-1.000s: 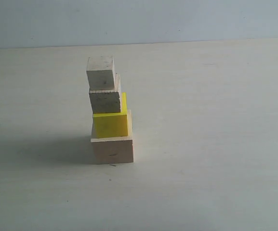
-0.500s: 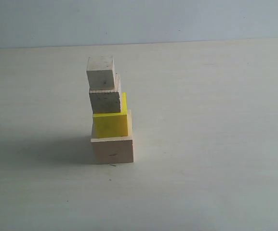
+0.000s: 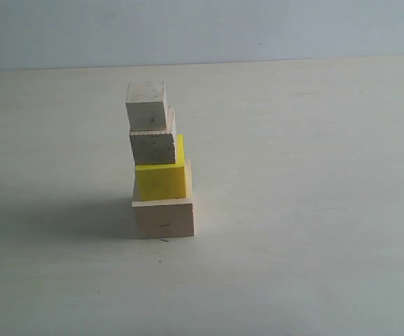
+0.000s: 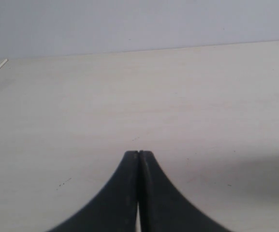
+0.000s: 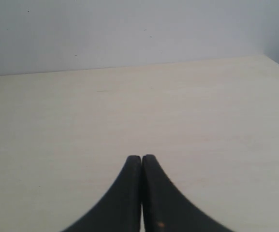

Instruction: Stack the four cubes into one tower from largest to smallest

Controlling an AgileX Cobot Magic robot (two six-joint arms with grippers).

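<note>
In the exterior view a tower stands left of centre on the table. The big pale wood cube is at the bottom, the yellow cube rests on it, the smaller pale wood cube on that, and the whitish cube on top. No gripper shows in that view. My left gripper is shut with nothing in it, over bare table. The right gripper is likewise shut and empty. Neither wrist view shows a cube.
The pale wooden table spreads around the tower, with a light wall behind its far edge. A shadow lies to the left of the tower. The table's corner edge shows in the right wrist view.
</note>
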